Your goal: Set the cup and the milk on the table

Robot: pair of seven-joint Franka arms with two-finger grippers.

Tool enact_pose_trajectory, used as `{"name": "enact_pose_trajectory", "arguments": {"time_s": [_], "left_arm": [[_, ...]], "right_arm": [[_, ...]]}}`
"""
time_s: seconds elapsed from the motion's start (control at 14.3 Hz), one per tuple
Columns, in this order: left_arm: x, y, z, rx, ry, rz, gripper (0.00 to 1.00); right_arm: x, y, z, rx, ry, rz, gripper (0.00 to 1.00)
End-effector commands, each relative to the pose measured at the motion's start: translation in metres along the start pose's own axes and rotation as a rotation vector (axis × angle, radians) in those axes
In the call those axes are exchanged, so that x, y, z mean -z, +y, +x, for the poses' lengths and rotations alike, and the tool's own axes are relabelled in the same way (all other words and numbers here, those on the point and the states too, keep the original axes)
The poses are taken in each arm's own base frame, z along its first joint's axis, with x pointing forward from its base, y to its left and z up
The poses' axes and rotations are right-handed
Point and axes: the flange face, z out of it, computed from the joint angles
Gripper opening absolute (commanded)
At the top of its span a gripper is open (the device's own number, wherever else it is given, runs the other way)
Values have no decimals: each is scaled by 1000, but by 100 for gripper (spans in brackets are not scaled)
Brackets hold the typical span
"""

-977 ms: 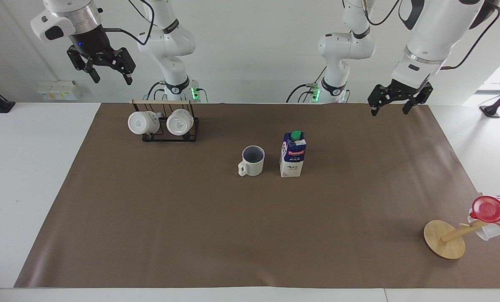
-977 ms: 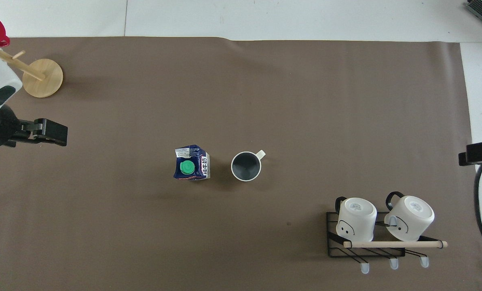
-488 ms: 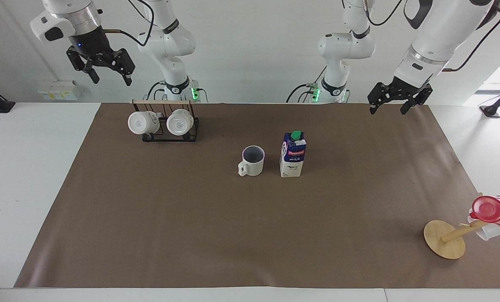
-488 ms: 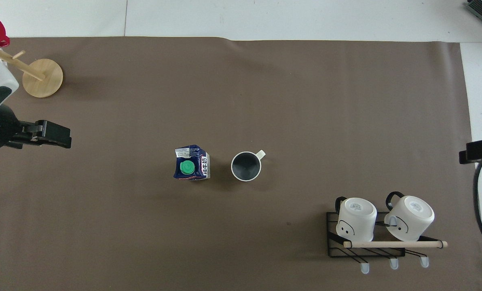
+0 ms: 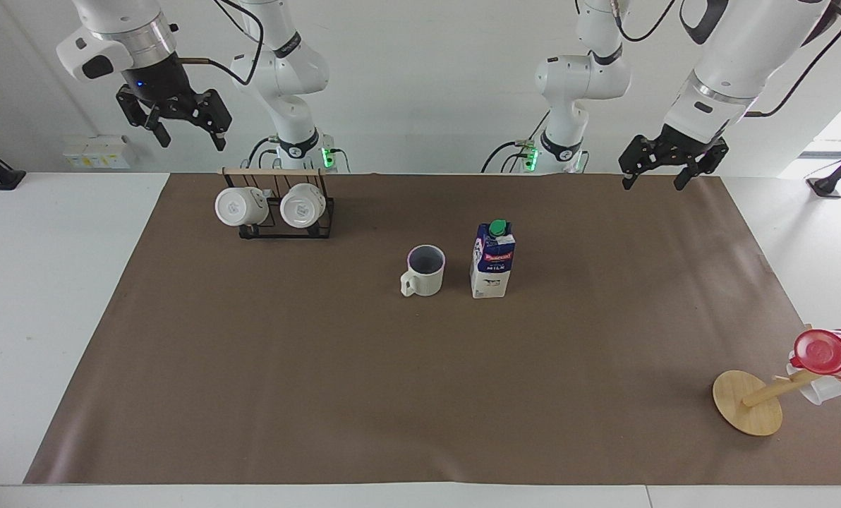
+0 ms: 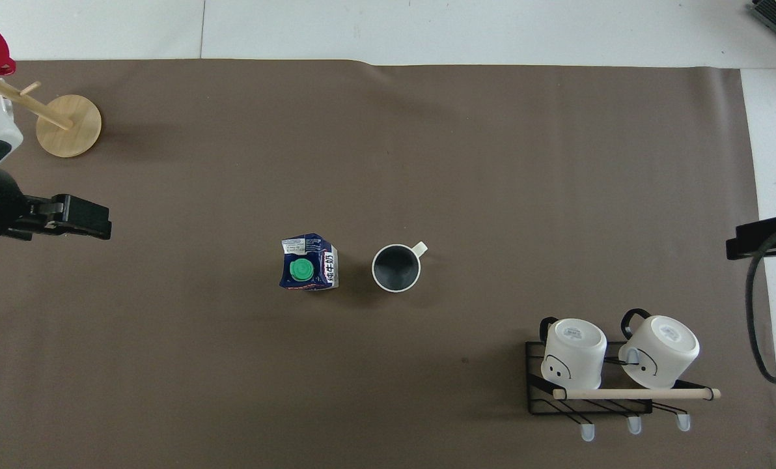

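The cream-white cup stands upright on the brown mat of the table, handle pointing toward the right arm's end and away from the robots. The milk carton stands upright beside it, toward the left arm's end. My left gripper is open and empty, raised over the mat's edge at the left arm's end; part of it shows in the overhead view. My right gripper is open and empty, raised high above the mug rack; its edge shows in the overhead view.
A black wire rack with a wooden bar holds two other white mugs near the right arm. A wooden mug tree with a red translucent cup stands at the mat's corner farthest from the robots, at the left arm's end.
Both grippers have stayed at about the same height. The right gripper has shifted a little toward the rack's side. The cup and milk have not moved.
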Motion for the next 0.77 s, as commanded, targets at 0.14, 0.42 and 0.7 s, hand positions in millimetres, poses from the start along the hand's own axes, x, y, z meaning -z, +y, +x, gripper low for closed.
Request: {"name": "enact_pose_trajectory", "arguments": {"time_s": [0.14,0.42,0.7], "left_arm": [[7,-10,-3,5,-6,-10,100],[6,-10,-3,5,-6,-10,100],[7,-9,-4,3,-6,-10,100]], "right_arm": [[-1,2,-2,13,0,-11,100],[0,2,-2,10,0,5,100],[0,3,-2,7,1,5,100]]}}
